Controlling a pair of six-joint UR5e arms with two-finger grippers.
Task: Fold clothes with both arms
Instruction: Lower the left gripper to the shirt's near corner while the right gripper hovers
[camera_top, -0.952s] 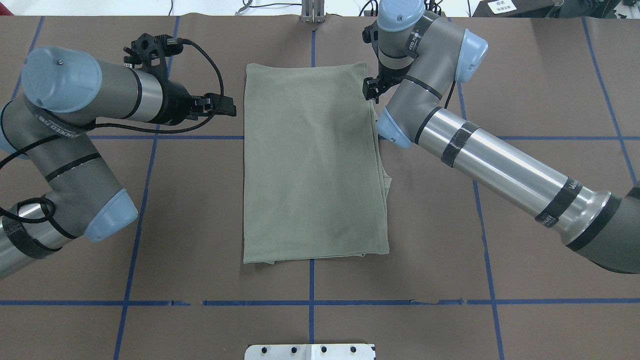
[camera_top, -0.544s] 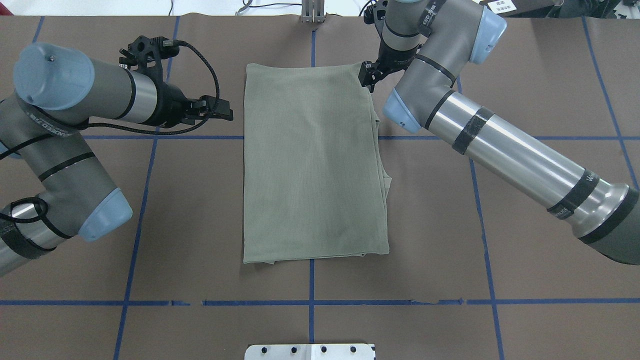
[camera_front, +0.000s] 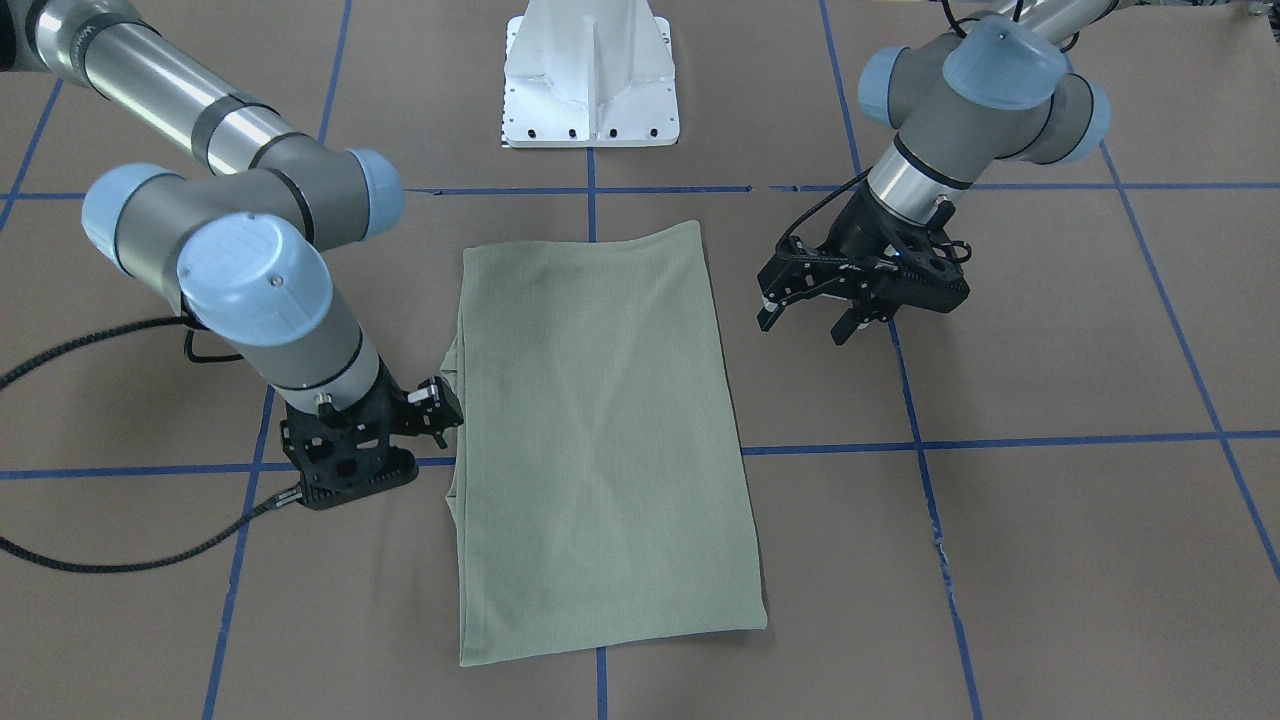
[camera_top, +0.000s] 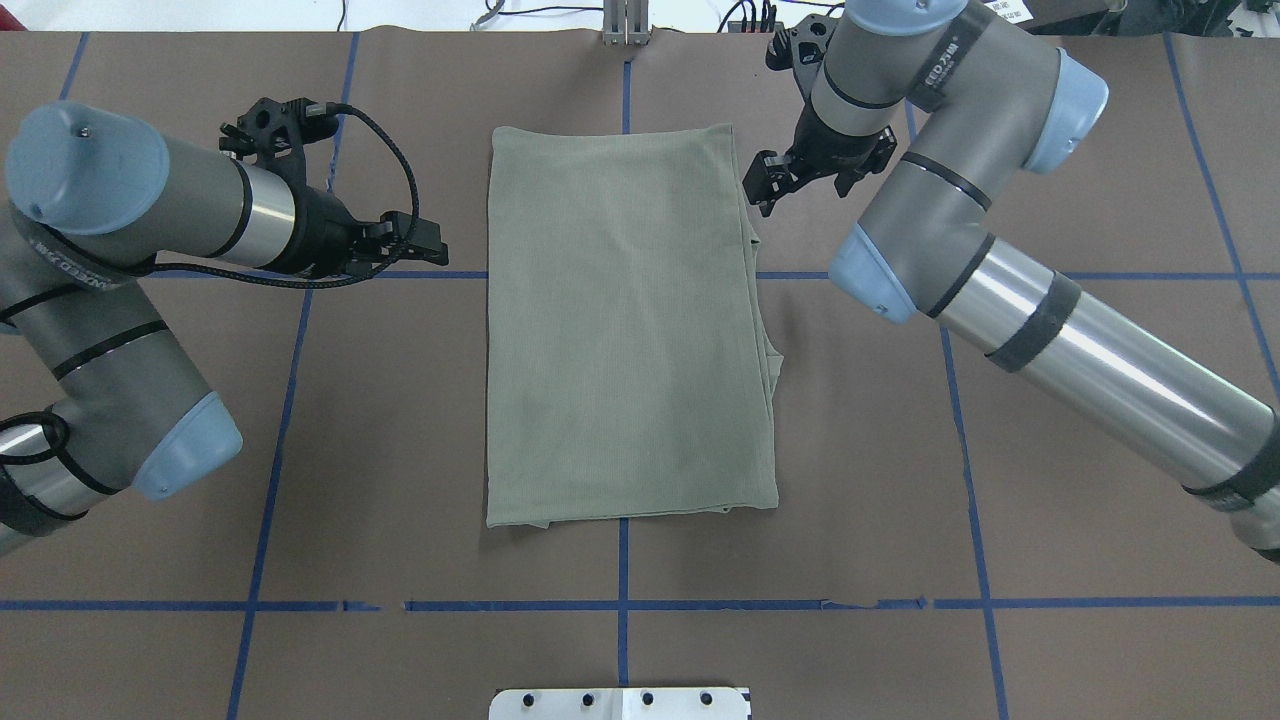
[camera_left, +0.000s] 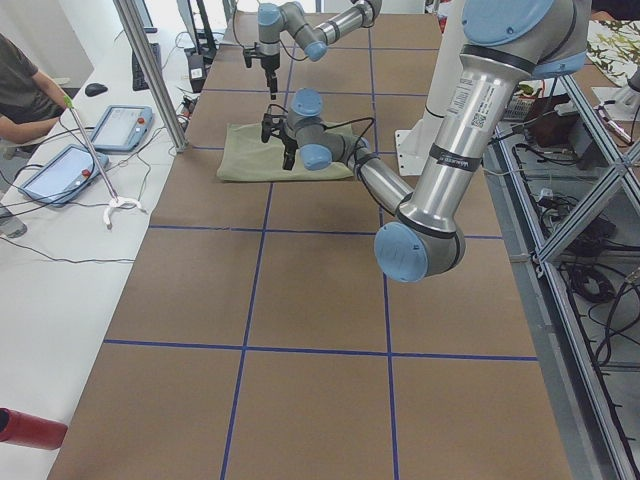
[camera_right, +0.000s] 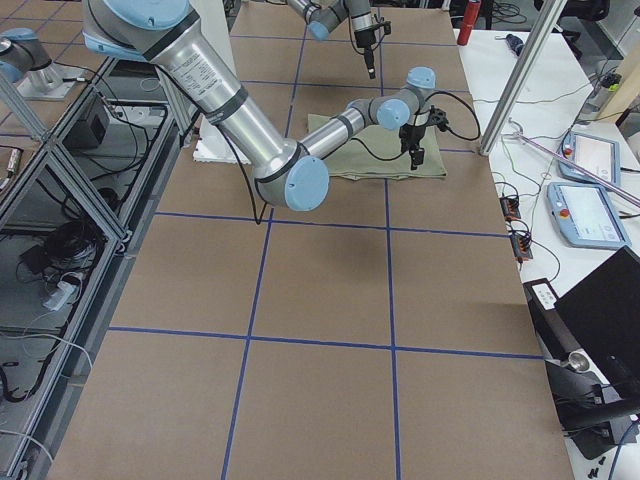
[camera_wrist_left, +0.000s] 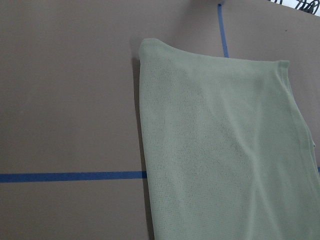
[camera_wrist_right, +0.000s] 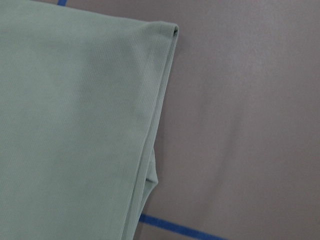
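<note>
While both arms hang over the brown-covered desk (camera_top: 1000, 520), the pale sage-green shirt (camera_top: 625, 330) lies flat between them. It is folded into a long rectangle and held by neither arm.

The left end effector (camera_front: 802, 330) has its two fingers spread, with nothing between them. It hovers above bare desk. The shirt's long left edge lies inward of its fingertips, near but clearly apart, and the shirt's far left corner is a little beyond it. The left wrist camera shows that corner lying smooth, and a blue tape line (camera_wrist_left: 70, 176) running up to the cloth's edge.

The right end effector (camera_top: 762, 188) sits just outside the shirt's far right corner. It is close beside the cloth, and no contact shows. From overhead its tips appear wide open and grip nothing. Inward of it is the shirt's right edge, where the folded layers do not line up and step outward toward the near end. The right wrist camera shows the corner's stacked layers and a small fold of cloth poking out lower along that edge.

The shirt's near short edge lies well behind both end effectors, toward the white pedestal base (camera_front: 590, 80). In the left-side view a seated person (camera_left: 25, 90) is at a white bench past the desk's far edge.
</note>
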